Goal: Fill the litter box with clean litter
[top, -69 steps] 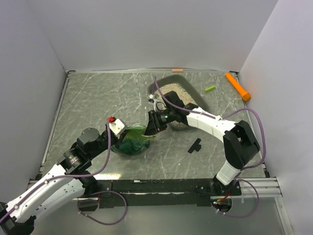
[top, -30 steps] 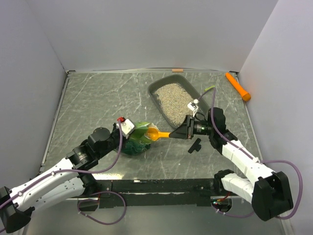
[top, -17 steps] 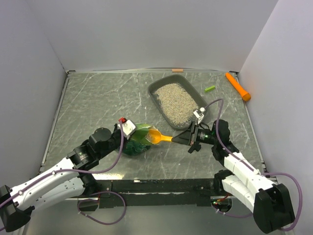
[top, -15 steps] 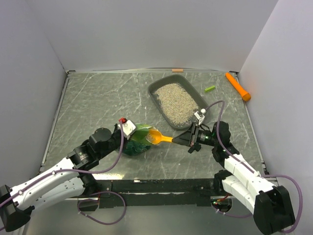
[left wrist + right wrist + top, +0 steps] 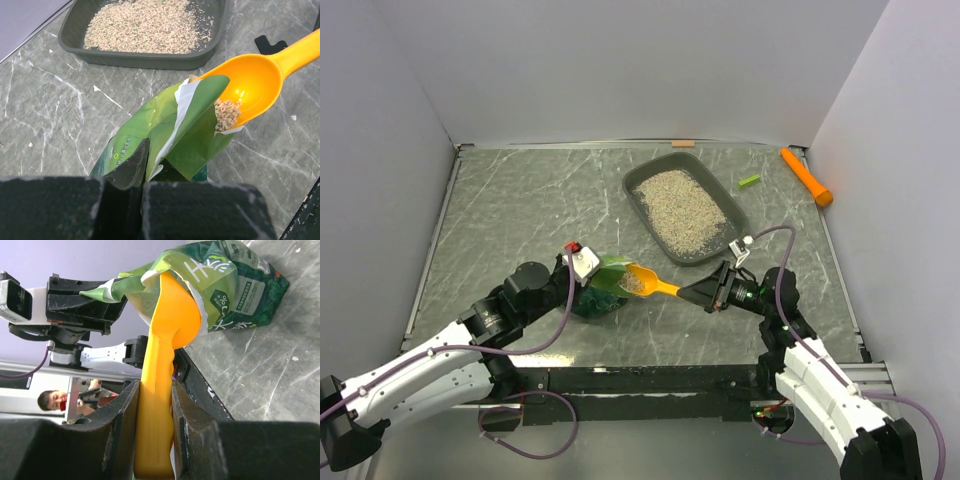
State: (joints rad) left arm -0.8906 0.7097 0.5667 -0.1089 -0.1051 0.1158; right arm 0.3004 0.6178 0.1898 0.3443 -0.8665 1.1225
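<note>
As you look from the near edge of the tabletop, your left claw is clamped on the upper flap of the crinkled green bag, lifting the mouth up and open. The left wrist view shows that flap pinched between the dark fingers. The bag sits on the tabletop just ahead of the left arm, in the near half.

Your right claw comes in low from the right, pointing left, and it grips the handle of the orange-yellow scoop. In the right wrist view the handle sits tight between both fingers. The scoop's bowl is at the bag's mouth, partly under the raised flap. A small heap of clean litter lies in the bowl against the bag's edge.

Farther back and right of centre you have the litter box, flat on the tabletop and well apart from the bag, with neither claw touching it. More of the pale granules cover most of its floor, with the dark wall showing all round.

Beyond it, near the far right corner, an orange cylinder lies by the wall. A small green piece lies between that cylinder and the box.
</note>
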